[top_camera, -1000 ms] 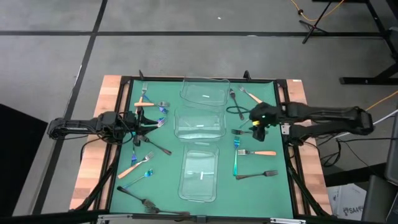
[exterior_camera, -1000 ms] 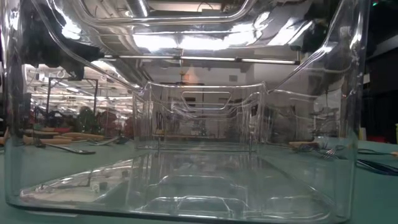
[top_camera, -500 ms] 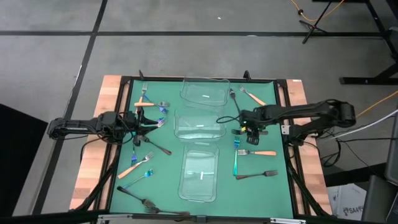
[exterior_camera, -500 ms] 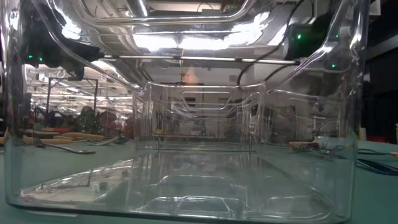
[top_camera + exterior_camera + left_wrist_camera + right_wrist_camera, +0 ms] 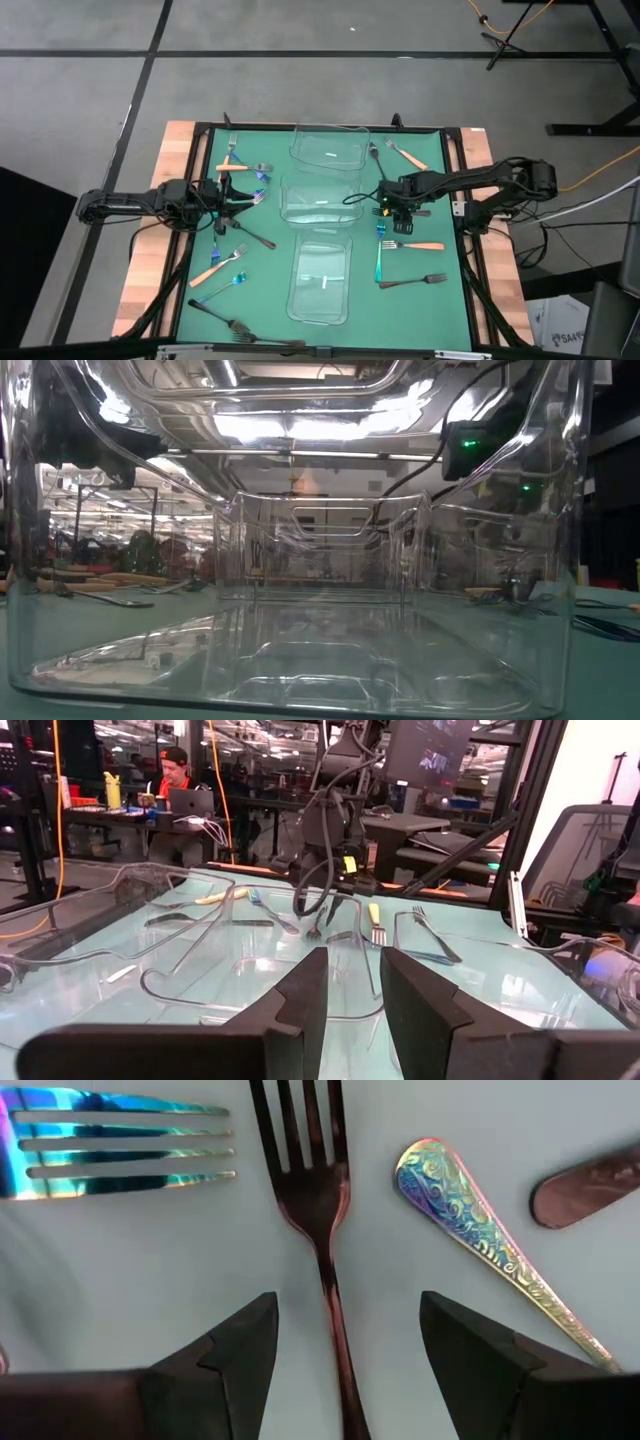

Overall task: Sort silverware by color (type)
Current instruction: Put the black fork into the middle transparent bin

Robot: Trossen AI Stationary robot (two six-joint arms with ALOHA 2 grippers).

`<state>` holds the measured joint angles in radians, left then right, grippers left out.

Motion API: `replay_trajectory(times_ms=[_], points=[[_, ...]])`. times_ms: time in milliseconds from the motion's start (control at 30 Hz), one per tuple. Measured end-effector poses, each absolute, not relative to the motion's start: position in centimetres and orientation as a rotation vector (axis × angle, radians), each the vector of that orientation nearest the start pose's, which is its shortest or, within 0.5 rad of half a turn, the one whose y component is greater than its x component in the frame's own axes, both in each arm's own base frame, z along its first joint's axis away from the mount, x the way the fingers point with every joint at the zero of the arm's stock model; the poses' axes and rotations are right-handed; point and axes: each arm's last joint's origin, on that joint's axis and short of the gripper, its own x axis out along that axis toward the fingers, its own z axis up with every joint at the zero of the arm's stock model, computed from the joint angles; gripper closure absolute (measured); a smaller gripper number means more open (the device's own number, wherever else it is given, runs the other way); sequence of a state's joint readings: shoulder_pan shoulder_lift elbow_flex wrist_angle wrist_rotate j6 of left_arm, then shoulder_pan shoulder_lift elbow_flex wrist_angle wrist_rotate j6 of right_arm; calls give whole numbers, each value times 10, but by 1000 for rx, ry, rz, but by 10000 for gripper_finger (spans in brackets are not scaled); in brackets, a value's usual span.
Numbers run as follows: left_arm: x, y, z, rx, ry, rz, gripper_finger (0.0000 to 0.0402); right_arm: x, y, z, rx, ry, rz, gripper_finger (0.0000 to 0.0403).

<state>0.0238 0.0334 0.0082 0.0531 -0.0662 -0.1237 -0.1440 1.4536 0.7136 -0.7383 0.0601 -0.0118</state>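
Green matting covers the table (image 5: 200,300), with three clear plastic containers (image 5: 320,198) set in a row down its middle. Right gripper (image 5: 342,1342) is low over the mat just right of the middle container, fingers spread wide, holding nothing. A dark fork (image 5: 322,1230) lies flat directly between the two fingers, untouched, its tines pointing away from the wrist. An iridescent fork head (image 5: 110,1148) lies to one side of it and an iridescent handle (image 5: 490,1240) to the other, neither in contact with the gripper.

Left gripper (image 5: 352,1005) hovers at the left side of the mat, facing the middle container, fingers part-way apart with nothing between them.

Remaining forks are scattered on the mat both sides of the containers: orange-handled forks (image 5: 232,166) and dark ones on the left, two orange-handled forks (image 5: 414,245), a teal fork (image 5: 379,262) and two dark forks (image 5: 412,282) on the right. No fork is visible inside any container
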Motion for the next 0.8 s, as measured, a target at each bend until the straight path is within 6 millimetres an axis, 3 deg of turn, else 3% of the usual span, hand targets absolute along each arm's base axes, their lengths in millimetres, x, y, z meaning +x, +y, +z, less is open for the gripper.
replay_trajectory(times_ms=[300,800], points=[[99,4,169,-124,-34,88,312,214,-32,144,35,1481,-101,180],[99,4,169,-124,-34,88,312,213,-31,141,59,1476,-74,311]])
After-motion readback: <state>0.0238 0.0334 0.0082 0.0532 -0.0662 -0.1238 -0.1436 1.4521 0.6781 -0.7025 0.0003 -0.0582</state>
